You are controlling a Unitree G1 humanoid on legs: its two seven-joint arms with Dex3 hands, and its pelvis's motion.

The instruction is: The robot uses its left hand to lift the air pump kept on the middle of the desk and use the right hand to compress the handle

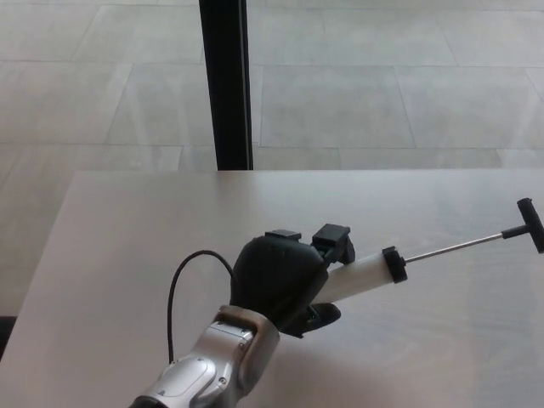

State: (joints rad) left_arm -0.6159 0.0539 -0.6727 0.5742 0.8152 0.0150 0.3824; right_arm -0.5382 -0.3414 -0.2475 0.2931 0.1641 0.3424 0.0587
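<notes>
Left hand [279,282]: black, comes in from the bottom edge on a silver forearm [208,370]; fingers wrapped around the near end of the pump, clamped on it.
Right hand: does not show.
Pump [361,278]: white barrel sticks out of the left hand toward the desk's right edge, tilted slightly up to the right. Black collar [393,263] caps the barrel's far end.
Rod [453,246]: thin, metal, drawn well out of the collar, running right and a little up.
Handle [529,224]: black T-bar at the rod's end, at the picture's right edge, over the desk's right side.
Pump height: held clear of the desk.
Cable [183,289]: black loop from the forearm up to the back of the hand, on its left side.
Desk [127,246]: pale wood top; hand and pump sit toward its near, middle part.
Post [227,85]: dark upright, beyond the far edge, left of centre.
Floor [382,85]: grey tiles behind the desk.
</notes>
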